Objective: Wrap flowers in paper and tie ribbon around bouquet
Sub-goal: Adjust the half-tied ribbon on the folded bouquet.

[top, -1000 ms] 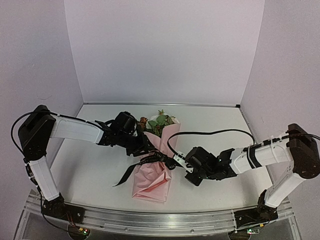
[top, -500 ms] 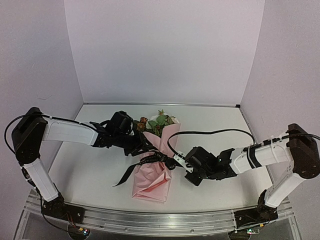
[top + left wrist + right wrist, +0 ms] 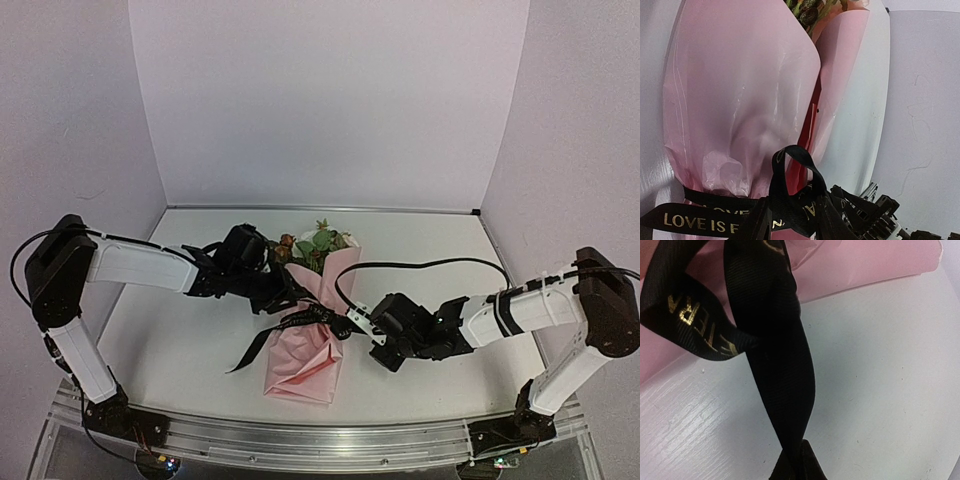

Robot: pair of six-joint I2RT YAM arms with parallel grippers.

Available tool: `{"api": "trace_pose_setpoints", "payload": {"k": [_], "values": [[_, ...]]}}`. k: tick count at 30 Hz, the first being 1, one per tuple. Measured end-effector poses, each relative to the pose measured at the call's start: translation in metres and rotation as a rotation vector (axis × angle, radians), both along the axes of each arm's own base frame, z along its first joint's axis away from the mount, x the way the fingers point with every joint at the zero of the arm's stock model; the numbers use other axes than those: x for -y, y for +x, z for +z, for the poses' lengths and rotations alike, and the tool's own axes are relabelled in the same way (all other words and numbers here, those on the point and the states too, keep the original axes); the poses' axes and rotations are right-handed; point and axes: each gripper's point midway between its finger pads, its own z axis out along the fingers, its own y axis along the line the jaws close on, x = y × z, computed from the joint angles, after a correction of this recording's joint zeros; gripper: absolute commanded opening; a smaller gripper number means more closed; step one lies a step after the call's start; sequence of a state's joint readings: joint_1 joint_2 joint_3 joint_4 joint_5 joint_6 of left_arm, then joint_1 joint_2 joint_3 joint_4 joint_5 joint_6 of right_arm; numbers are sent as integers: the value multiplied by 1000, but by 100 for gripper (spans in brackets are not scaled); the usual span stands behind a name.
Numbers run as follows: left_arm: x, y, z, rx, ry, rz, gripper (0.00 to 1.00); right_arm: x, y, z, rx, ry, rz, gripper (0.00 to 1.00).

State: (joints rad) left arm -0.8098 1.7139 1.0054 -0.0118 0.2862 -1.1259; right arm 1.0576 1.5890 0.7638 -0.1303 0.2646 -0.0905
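Note:
The bouquet lies mid-table, a pink paper (image 3: 303,358) cone with the flowers (image 3: 320,243) showing at its far, wide end. The black ribbon (image 3: 312,317) runs around its middle, and one tail (image 3: 250,350) trails to the near left. My left gripper (image 3: 287,295) is at the cone's left side. In the left wrist view its fingers (image 3: 758,224) stand apart on either side of the base of an upright ribbon (image 3: 790,167) loop, against the paper (image 3: 740,90). My right gripper (image 3: 357,324) is shut on a taut, twisted ribbon (image 3: 782,380) strand just right of the cone; its tips (image 3: 799,461) pinch that strand.
The right arm's black cable (image 3: 430,264) arcs over the table behind that arm. White walls enclose the table on the left, back and right. A metal rail (image 3: 300,436) runs along the near edge.
The left arm's shoulder and elbow have swung down and to the left, while its gripper stays at the ribbon. The bouquet and the right arm have not moved.

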Motion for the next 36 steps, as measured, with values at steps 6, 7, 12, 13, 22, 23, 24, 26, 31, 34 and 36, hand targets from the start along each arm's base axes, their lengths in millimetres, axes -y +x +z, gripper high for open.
{"api": "trace_pose_setpoints", "payload": {"k": [6,7,12,13,22,23,24,26,31,34,36], "values": [[3,-1,-13,-15,16,-10,1,0,0,0,1,2,-6,0],[2,-1,-14,-10,25,-15,0,0,1,0,1,2,-7,0],[-3,8,-9,71,122,-50,0,4,-1,2,-2,-10,-10,0],[-4,12,-7,102,149,-59,0,5,-1,3,0,-11,-11,0],[-38,4,-28,233,375,-177,0,24,-3,15,42,-56,-5,0],[-39,1,-32,238,389,-194,0,25,-2,14,42,-61,-4,0],[-40,-2,-36,242,401,-209,0,26,-2,13,40,-65,-6,0],[-41,-7,-41,251,417,-235,0,30,1,11,27,-67,-19,0],[-33,-7,-37,303,403,-265,0,42,15,6,-23,-47,-72,0],[-31,-3,-33,331,399,-264,0,43,20,0,-65,-32,-95,0],[-28,-1,-31,345,391,-263,0,46,27,-4,-96,-15,-127,0]]}}
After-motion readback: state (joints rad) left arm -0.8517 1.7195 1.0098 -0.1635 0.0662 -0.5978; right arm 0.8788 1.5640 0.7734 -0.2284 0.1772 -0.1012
